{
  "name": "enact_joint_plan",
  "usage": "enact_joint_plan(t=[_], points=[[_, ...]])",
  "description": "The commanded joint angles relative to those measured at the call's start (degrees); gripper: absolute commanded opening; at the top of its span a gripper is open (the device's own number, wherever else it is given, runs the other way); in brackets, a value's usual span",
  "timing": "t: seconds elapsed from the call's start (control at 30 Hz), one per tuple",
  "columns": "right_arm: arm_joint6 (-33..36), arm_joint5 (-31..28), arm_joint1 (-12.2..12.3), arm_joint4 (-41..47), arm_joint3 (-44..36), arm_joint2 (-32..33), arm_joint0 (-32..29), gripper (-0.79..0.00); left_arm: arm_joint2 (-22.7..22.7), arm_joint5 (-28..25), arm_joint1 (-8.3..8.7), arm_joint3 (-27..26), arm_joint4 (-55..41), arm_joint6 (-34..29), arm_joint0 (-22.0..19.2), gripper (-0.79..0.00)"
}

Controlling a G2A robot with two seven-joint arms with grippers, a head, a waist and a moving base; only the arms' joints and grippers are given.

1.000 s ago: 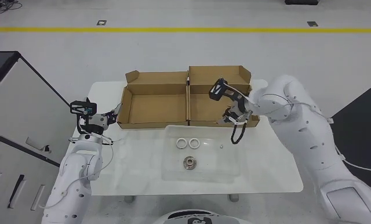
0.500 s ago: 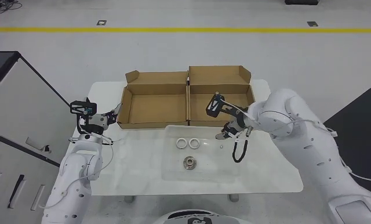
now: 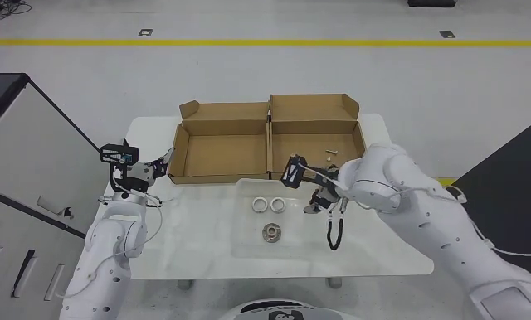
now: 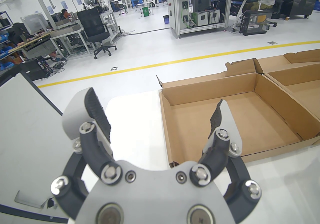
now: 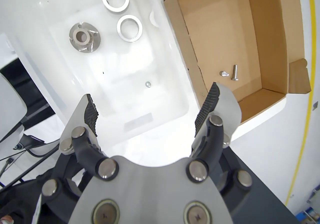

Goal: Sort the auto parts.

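Hovering right tool (image 5: pixel 151 93): spread, empty, above the clear plastic tray (image 5: pixel 130 64).
Tiny silver nut (image 5: pixel 148 84): flat on tray floor, apart from two silver rings (image 5: pixel 129 28) and flanged metal hub (image 5: pixel 84 37).
Risk: pads likely skid, flicking the nut; too low scrapes tray.
Left tool (image 4: pixel 155 99): spread, empty, beside brown cardboard box (image 4: pixel 262 115).

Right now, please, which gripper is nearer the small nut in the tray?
Right: the right gripper hovers above the small nut; the left gripper sits beside a cardboard box.
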Motion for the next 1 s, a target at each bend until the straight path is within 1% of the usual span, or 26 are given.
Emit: enact_joint_plan(t=[0.0, 0.23, 0.4, 0.57, 0.77, 0.97], points=[[0.55, 0.56, 0.77, 0.68, 0.12, -3.01, 1.85, 0.000, 0.00, 0.00, 0.00, 0.00, 0.00, 0.00, 0.00, 0.000], [0.55, 0.56, 3.63, 4.33, 1.67, -11.36, 8.03, 0.000, 0.00, 0.00, 0.00, 0.00, 0.00, 0.00, 0.00, 0.000], [0.55, 0.56, 4.87, 7.87, 3.44, -16.70, 11.91, 0.000, 0.00, 0.00, 0.00, 0.00, 0.00, 0.00, 0.00, 0.000], [0.34, 0.35, 5.37, 10.75, 4.59, -20.38, 15.14, 0.000, 0.00, 0.00, 0.00, 0.00, 0.00, 0.00, 0.00, 0.000], [-0.89, -0.87, 5.64, 12.30, 6.75, -23.67, 17.09, 0.000, 0.00, 0.00, 0.00, 0.00, 0.00, 0.00, 0.00, 0.000], [-2.75, -2.73, 4.84, 13.42, 10.73, -26.51, 18.31, 0.000, 0.00, 0.00, 0.00, 0.00, 0.00, 0.00, 0.00, 0.000]])
